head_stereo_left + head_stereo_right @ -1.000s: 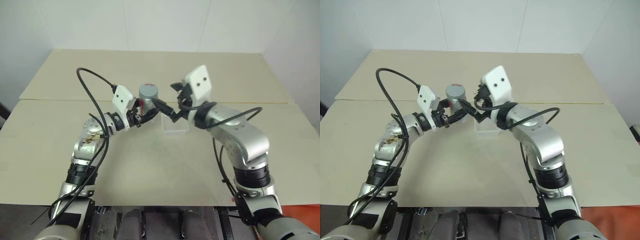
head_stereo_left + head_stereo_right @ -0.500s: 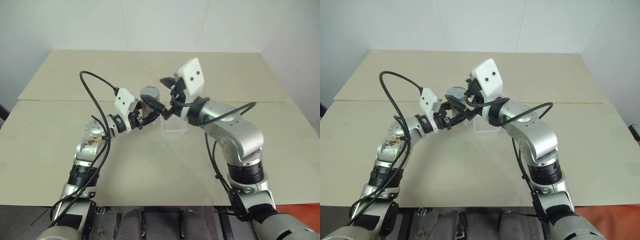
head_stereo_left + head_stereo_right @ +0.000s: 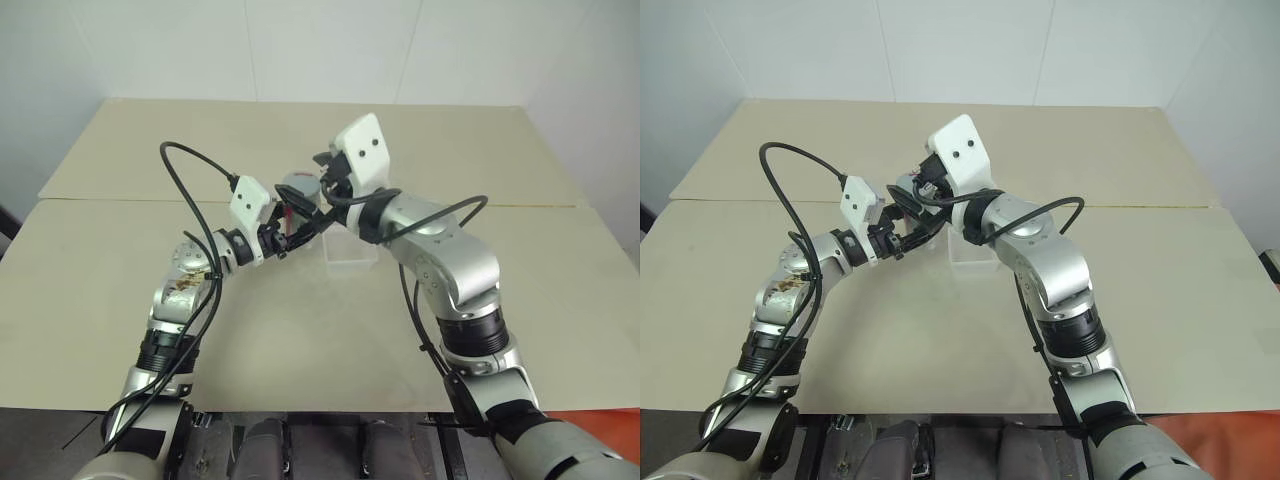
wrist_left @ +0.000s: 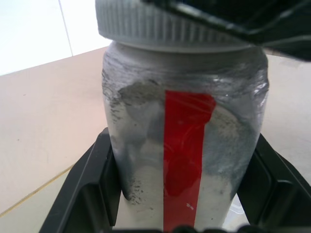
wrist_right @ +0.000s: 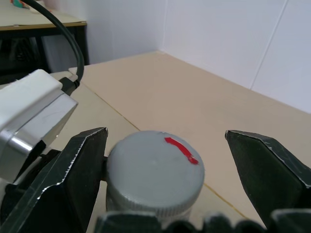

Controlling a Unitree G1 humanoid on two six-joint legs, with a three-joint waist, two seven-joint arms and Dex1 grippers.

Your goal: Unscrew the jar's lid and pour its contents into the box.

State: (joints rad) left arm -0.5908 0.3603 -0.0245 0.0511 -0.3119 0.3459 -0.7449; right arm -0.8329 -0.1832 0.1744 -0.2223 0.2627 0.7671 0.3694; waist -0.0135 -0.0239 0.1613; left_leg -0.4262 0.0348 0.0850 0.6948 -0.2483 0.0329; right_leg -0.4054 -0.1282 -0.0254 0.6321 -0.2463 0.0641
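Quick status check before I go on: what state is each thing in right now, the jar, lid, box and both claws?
Jar: upright, held off the table in the left claw.
Lid: on the jar, not yet removed.
Box: on the table, open-topped; nothing visible inside.
Left claw: shut on the jar's body.
Right claw: open, fingers either side of the lid, one close against its rim, the other apart from it.

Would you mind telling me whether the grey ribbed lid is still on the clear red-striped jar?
On. The grey ribbed lid sits squarely atop the clear red-striped jar, with no gap showing; whether it has been loosened, I cannot tell.
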